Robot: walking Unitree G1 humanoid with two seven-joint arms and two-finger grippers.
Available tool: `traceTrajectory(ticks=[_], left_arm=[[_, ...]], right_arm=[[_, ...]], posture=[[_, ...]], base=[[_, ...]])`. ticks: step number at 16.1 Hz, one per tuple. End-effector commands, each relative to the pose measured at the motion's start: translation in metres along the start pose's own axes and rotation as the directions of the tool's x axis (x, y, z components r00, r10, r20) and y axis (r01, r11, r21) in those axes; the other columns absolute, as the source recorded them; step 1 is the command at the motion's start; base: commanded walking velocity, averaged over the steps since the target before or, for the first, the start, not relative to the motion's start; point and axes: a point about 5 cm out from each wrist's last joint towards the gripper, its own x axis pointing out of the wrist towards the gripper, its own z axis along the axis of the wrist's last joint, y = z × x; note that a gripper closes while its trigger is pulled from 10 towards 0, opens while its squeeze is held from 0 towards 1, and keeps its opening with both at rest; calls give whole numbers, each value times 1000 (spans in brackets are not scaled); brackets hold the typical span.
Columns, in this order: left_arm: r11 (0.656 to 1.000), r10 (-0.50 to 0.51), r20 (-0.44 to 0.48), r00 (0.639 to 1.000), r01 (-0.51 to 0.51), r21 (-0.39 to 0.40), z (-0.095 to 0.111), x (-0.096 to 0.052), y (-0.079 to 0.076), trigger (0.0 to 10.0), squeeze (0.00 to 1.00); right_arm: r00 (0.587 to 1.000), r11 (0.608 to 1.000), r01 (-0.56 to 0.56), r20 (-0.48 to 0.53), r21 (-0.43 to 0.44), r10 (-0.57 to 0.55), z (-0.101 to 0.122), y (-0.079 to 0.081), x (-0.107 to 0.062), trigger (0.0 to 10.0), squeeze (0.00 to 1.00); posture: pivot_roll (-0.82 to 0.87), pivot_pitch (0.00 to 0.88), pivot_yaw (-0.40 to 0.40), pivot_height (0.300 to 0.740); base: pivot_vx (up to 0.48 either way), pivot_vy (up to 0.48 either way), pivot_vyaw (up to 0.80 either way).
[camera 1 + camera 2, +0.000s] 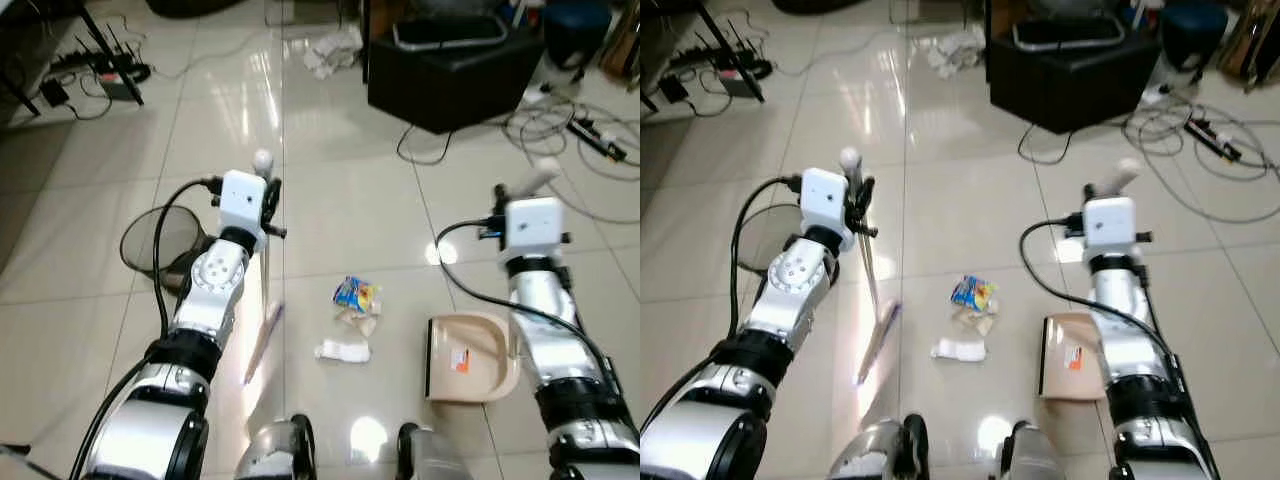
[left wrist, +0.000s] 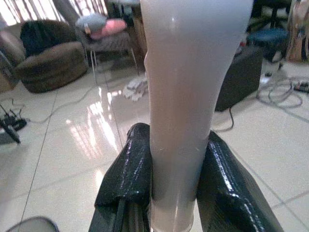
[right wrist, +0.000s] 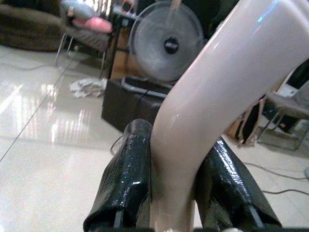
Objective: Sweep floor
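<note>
My left gripper (image 1: 268, 205) is shut on the pale broom handle (image 2: 186, 96), whose rounded top shows above the wrist. The broom's thin shaft runs down to its head (image 1: 263, 340) on the tiles. My right gripper (image 1: 520, 195) is shut on the curved beige dustpan handle (image 3: 207, 111). The beige dustpan (image 1: 470, 358) lies flat on the floor by my right arm. Between broom and dustpan lies litter: a blue and yellow wrapper (image 1: 355, 294), a crumpled scrap (image 1: 358, 320) and a white wad (image 1: 343, 350).
A black mesh bin (image 1: 160, 243) stands left of my left arm. A black box (image 1: 450, 62) sits ahead on the right with cables (image 1: 575, 125) trailing over the tiles. A white rag (image 1: 333, 50) lies far ahead. Power strips (image 1: 100, 70) sit far left.
</note>
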Motion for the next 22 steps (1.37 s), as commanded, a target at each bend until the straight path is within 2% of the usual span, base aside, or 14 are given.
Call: traceTrajectory(ticks=[1, 7, 12, 17, 18, 19, 20, 22], left_arm=[[999, 13, 27, 1000, -14, 29, 2, 0, 3, 10000, 0], [1000, -9, 92, 996, 8, 9, 7, 3, -7, 10000, 0], [1000, -26, 47, 999, 26, 3, 6, 12, -23, 10000, 0], [998, 1, 15, 1000, 0, -66, 3, 15, -35, 10000, 0], [994, 2, 7, 1000, -1, -109, 5, 17, -43, 10000, 0], [991, -1, 8, 1000, 2, -137, 6, 18, -47, 10000, 0], [984, -10, 14, 1000, 12, -177, 10, 21, -54, 10000, 0], [979, -30, 32, 999, 36, -200, 15, 23, -60, 10000, 0]], right_arm=[[999, 1000, -20, 48, -11, 21, 6, 10, 2, 10000, 0], [990, 1000, 1, 139, 26, -4, 17, 27, 7, 10000, 0], [993, 998, -34, 116, 51, 28, 16, 52, 5, 10000, 0], [992, 984, -66, 121, 165, 46, 28, 83, 2, 10000, 0], [984, 972, -106, 166, 209, 72, 43, 99, -1, 10000, 0], [982, 967, -116, 175, 227, 77, 47, 103, -2, 10000, 0], [978, 964, -142, 185, 224, 101, 50, 108, -3, 10000, 0], [977, 965, -155, 179, 213, 118, 47, 111, -4, 10000, 0]], posture=[[117, 302, 141, 740], [133, 335, 185, 740], [128, 351, 187, 740], [81, 356, 186, 740], [48, 352, 186, 740], [40, 353, 183, 740], [40, 354, 181, 740], [52, 362, 176, 740]], base=[[0, 0, 0], [0, 0, 0], [0, 0, 0], [0, 0, 0], [0, 0, 0], [0, 0, 0], [0, 0, 0], [0, 0, 0]])
